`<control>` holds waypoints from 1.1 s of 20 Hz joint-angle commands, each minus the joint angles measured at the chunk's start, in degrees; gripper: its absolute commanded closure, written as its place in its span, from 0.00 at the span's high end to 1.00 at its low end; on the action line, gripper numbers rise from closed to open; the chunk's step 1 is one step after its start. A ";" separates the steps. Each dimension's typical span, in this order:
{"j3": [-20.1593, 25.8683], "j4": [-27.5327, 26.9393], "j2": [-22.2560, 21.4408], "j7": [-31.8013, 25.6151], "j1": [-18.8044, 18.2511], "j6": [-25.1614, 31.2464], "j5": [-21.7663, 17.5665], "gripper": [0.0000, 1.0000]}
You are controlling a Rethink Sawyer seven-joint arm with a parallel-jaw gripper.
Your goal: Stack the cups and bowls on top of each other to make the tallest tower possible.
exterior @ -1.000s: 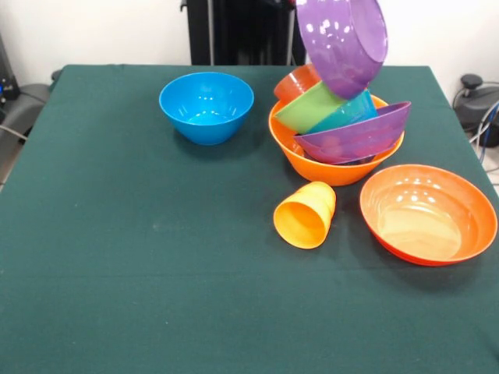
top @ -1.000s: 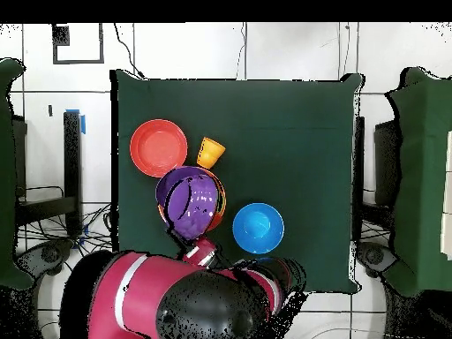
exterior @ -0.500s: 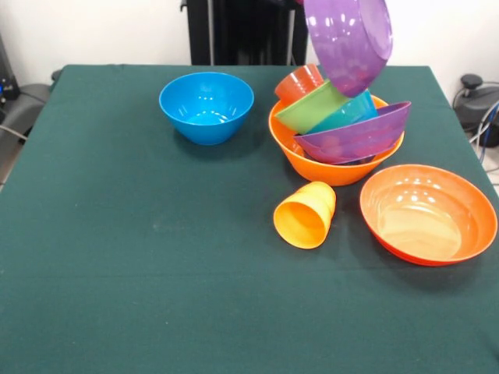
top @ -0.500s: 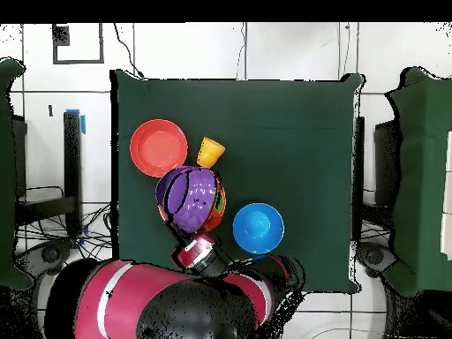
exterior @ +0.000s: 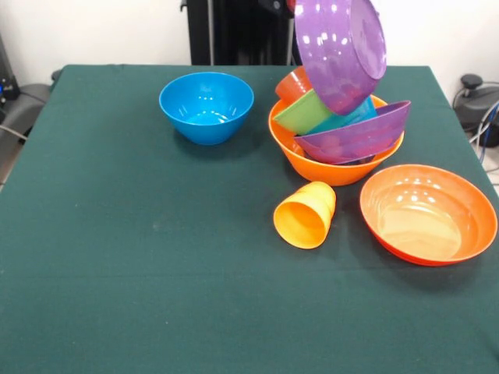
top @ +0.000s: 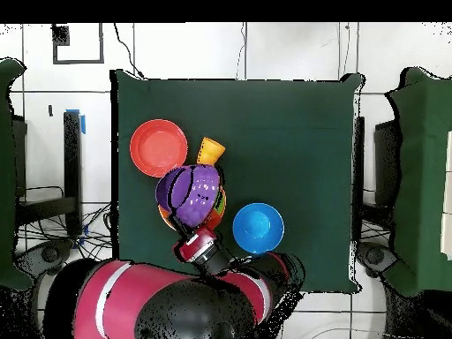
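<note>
- The blue bowl (exterior: 207, 107) stands upright on the green table (exterior: 117, 273), well off to the left of everything else in the front view and apart from the stack.
- The yellow-orange cup (exterior: 305, 215) lies on its side with its mouth toward the camera, just in front of the tower and clear of the gripper.
- The tower (exterior: 337, 136) has the big yellow-orange bowl (exterior: 327, 167) as its base; tilted inside it sit a red-orange cup (exterior: 293, 84), a lime green bowl (exterior: 306, 113), a teal-blue bowl (exterior: 347, 118) and a purple bowl (exterior: 355, 135) leaning toward the right.
- A second purple bowl (exterior: 341, 48) hangs in the air right above the tower, tipped steeply on edge, its lower rim close over the green bowl.
- In the overhead view the gripper (top: 196, 244) sits at that raised bowl's rim on the robot's side; its fingers are closed on the rim.
- The wide red-orange bowl (exterior: 428, 213) rests upright on the table at the right, near the tower's base, far from the gripper.
</note>
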 commanded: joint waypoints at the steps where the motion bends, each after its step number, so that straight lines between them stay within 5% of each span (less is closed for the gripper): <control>1: 4.12 -6.65 0.00 1.41 0.73 10.40 3.14 0.00; 22: 4.33 -7.07 0.32 2.88 1.54 13.44 5.06 0.00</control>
